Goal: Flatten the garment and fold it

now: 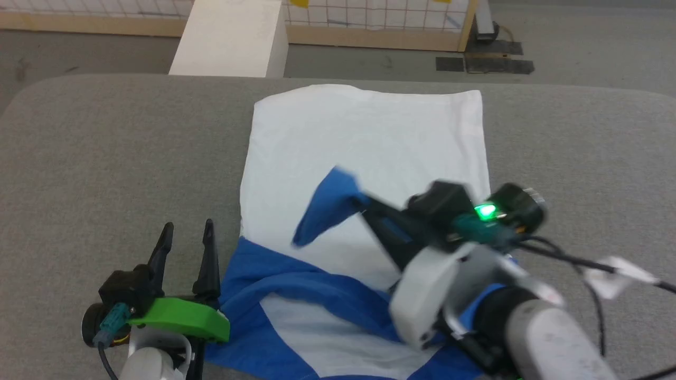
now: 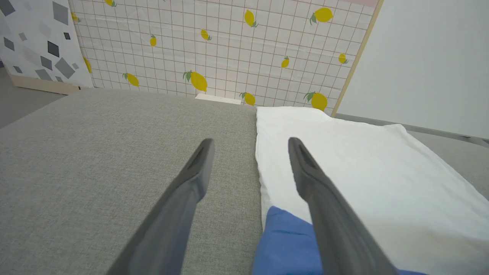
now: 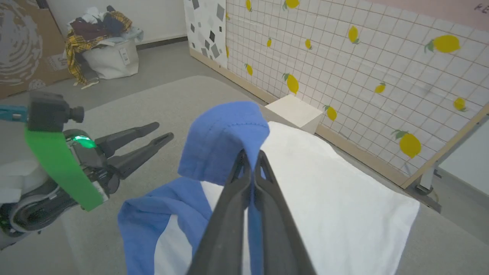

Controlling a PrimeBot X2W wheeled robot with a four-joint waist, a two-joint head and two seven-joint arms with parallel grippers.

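Note:
The garment (image 1: 364, 137) lies on the grey padded table (image 1: 105, 158), its white body spread flat toward the far edge and blue parts bunched near me. My right gripper (image 1: 364, 203) is shut on a blue sleeve (image 1: 327, 206) and holds it lifted over the white body; in the right wrist view the sleeve (image 3: 223, 137) drapes over the pinched fingertips of that gripper (image 3: 250, 154). My left gripper (image 1: 187, 228) stands open just left of the garment's near left edge, holding nothing. In the left wrist view the left gripper (image 2: 248, 142) straddles the garment's (image 2: 344, 160) edge.
A white box (image 1: 232, 37) stands on the floor beyond the table's far edge, in front of a lemon-print tiled panel (image 2: 229, 49). A bag of clothes (image 3: 103, 42) sits on the floor at a distance. Bare table stretches left and right of the garment.

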